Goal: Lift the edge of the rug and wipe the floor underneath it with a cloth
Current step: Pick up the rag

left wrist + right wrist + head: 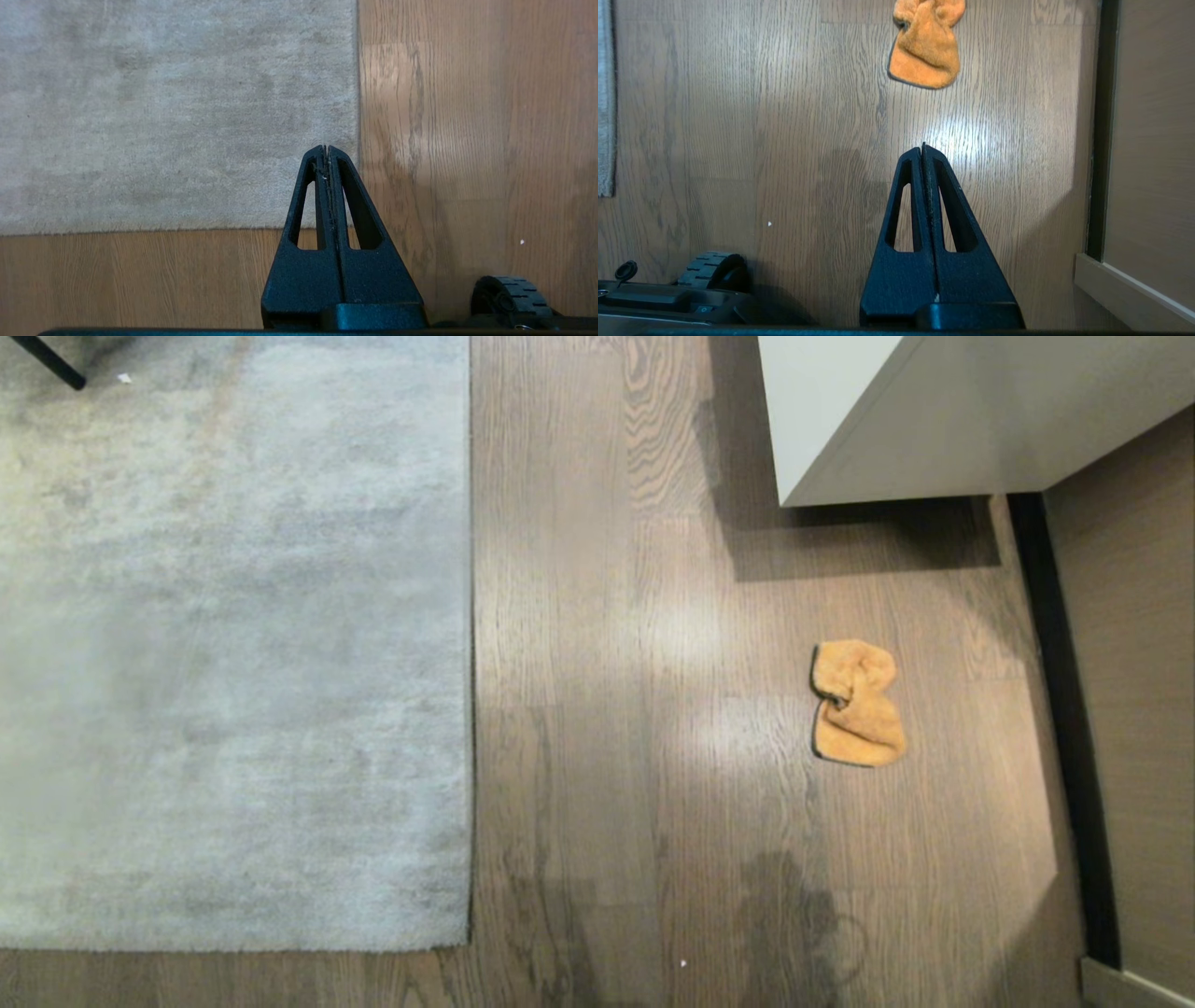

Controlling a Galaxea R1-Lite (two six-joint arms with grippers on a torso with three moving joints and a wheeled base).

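From the head camera you see the rug edge [470,644] lying flat on the floor [607,709], the cloth [856,705] crumpled well apart from it, near the white cabinet [934,420]; neither arm shows. At your left wrist, the left pincer [326,148] is pressed together, empty, above the rug's corner. At your right wrist, the right pincer [923,147] is together too, short of the cloth. Reach with closed tips and you may shove the cloth away or merely skid over the pile.

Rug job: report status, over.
Left tool shut, empty, above the rug corner. Right tool shut, empty, short of the cloth. Rug edge flat on the floor, cloth apart from it. Nothing in the way.
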